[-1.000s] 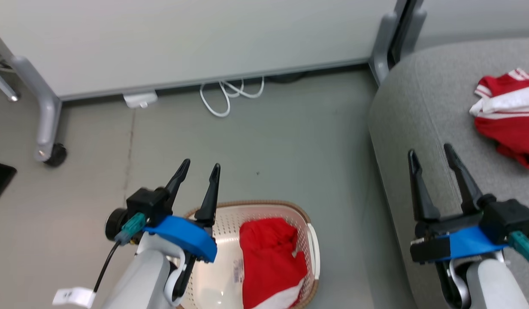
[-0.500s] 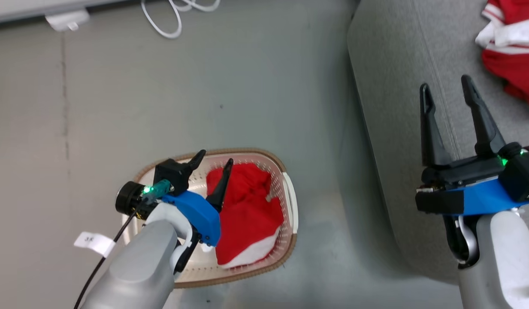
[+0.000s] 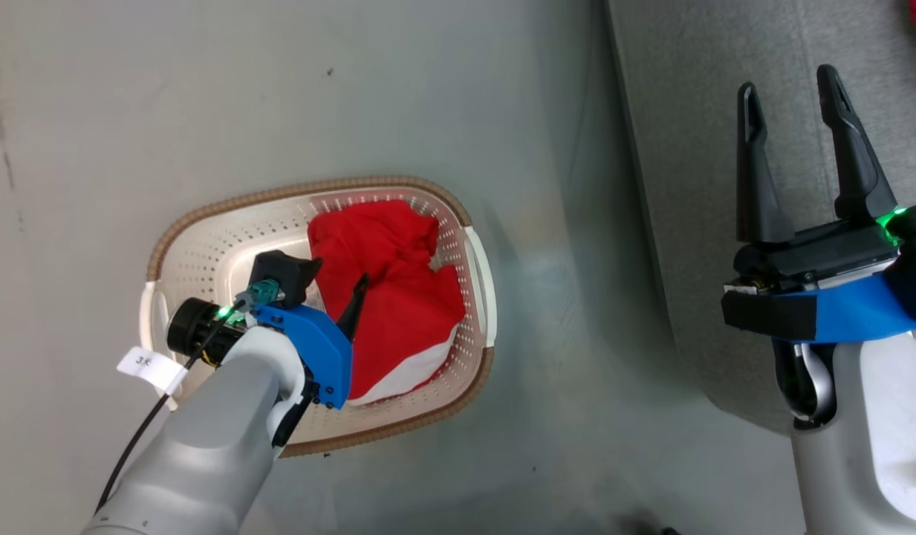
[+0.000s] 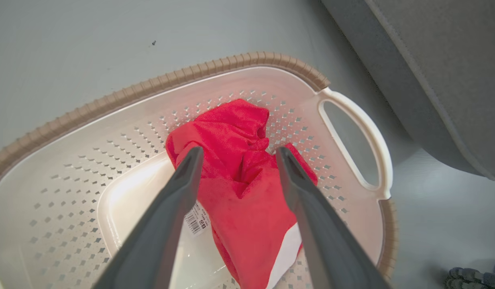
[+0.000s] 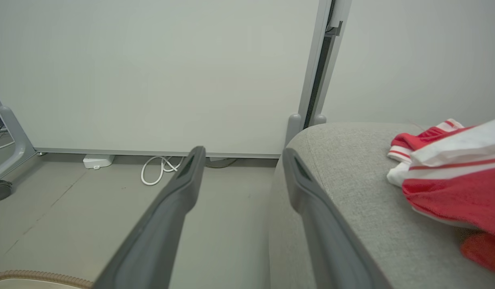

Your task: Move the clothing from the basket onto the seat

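Note:
The cream basket (image 3: 227, 204) with its brown braided rim stands on the floor left of the grey seat (image 3: 688, 148). Crumpled red clothing (image 3: 398, 297) with a white panel lies in the basket's right half. My left gripper (image 3: 337, 273) hangs open above the basket, just over the garment's left edge. In the left wrist view the open left gripper (image 4: 239, 150) has both fingers over the red clothing (image 4: 235, 168), apart from it. My right gripper (image 3: 788, 82) is open and empty above the seat's edge. Another red and white garment (image 5: 444, 176) lies on the seat (image 5: 351, 180).
A white partition panel stands behind the floor, with a coiled white cable (image 5: 159, 170) and a white box (image 5: 98, 160) at its foot. A grey wheeled leg (image 5: 0, 188) is at the far left. A barcode sticker (image 4: 196, 220) sits on the basket floor.
The head camera has tilted down, so the whole picture shifted. My left gripper has dropped lower over the basket, above the red clothing. The right gripper stays open.

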